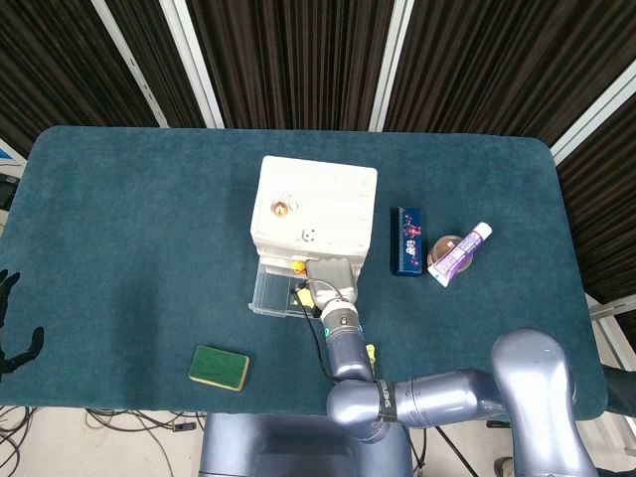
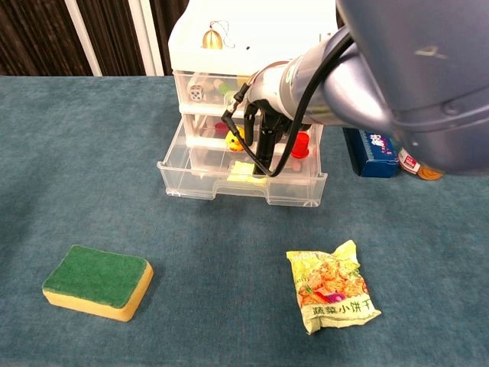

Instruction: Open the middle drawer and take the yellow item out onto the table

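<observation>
The white cabinet [image 2: 252, 30] [image 1: 318, 204] has clear drawers, and its bottom drawer [image 2: 200, 186] [image 1: 266, 294] is pulled out. Inside it sit a yellow duck toy [image 2: 234, 138], a flat yellow piece [image 2: 243, 170] and a small red item [image 2: 300, 145]. My right hand [image 2: 264, 142] [image 1: 326, 282] reaches down into this drawer. Its dark fingers [image 2: 265, 157] point downward beside the duck, partly covering it, and I see nothing held in them. Only the black fingertips of my left hand [image 1: 8, 323] show, spread apart at the table's left edge.
A green and yellow sponge [image 2: 97, 281] [image 1: 219, 366] lies front left. A snack packet [image 2: 332, 294] lies front right. Right of the cabinet are a blue box [image 2: 372, 149] [image 1: 406, 240] and a jar with a purple tube [image 1: 452, 253].
</observation>
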Tool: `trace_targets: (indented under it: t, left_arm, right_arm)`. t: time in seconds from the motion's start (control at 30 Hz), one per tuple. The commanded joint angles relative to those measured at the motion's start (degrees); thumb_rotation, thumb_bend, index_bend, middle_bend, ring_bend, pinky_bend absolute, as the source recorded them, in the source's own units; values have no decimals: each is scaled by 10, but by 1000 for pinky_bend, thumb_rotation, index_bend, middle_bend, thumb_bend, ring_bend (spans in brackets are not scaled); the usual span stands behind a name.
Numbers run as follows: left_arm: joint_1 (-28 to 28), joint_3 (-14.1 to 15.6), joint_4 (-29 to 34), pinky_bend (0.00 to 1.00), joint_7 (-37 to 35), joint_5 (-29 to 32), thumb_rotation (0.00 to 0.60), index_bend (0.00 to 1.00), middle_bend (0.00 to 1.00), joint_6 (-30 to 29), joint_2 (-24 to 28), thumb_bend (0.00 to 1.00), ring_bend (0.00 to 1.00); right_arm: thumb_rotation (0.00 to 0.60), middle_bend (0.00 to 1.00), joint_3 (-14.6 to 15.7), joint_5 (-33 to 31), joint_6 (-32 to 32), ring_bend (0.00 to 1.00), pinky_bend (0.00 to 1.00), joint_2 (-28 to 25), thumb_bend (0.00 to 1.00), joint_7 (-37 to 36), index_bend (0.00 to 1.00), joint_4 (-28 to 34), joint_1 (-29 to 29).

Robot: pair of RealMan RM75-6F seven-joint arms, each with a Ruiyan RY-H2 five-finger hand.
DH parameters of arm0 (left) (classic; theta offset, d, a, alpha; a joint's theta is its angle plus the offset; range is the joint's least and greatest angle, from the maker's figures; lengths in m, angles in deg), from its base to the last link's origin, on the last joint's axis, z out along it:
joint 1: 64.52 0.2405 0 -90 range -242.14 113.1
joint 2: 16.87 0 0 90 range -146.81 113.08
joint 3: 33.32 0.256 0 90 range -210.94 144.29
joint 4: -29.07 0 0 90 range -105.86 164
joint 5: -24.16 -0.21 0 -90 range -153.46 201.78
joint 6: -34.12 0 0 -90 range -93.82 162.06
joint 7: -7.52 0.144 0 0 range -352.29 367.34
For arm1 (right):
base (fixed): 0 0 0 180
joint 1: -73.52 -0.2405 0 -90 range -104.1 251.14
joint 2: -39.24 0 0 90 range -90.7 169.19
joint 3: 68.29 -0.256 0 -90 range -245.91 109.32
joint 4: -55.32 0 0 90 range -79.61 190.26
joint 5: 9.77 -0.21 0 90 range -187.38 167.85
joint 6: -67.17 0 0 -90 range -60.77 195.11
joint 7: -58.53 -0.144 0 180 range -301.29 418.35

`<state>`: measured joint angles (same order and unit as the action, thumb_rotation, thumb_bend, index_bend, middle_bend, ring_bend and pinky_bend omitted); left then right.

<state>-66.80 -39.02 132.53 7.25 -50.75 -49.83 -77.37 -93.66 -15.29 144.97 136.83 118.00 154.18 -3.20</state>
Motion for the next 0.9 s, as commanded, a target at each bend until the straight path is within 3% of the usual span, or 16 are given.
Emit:
trace_targets:
  t: [0.03, 0.6, 0.9]
  left_arm:
    - [0, 0, 1, 0, -1, 1, 600, 20, 0, 0, 1, 403, 0]
    - [-1, 1, 3, 0, -1, 4, 600, 20, 0, 6, 4, 403, 0]
    - [-2, 3, 5, 0, 2, 5, 600, 22, 0, 9, 6, 403, 0]
  right_arm:
    - [600, 1000, -3, -11, -21, 1000, 1000, 1, 77, 19, 348, -13, -4]
    - [600, 1000, -33, -59, -57, 1000, 1000, 10, 31, 55, 364, -61, -14]
    - [600, 1000, -35, -76, -67, 1000, 1000, 6, 11, 75, 378, -67, -15]
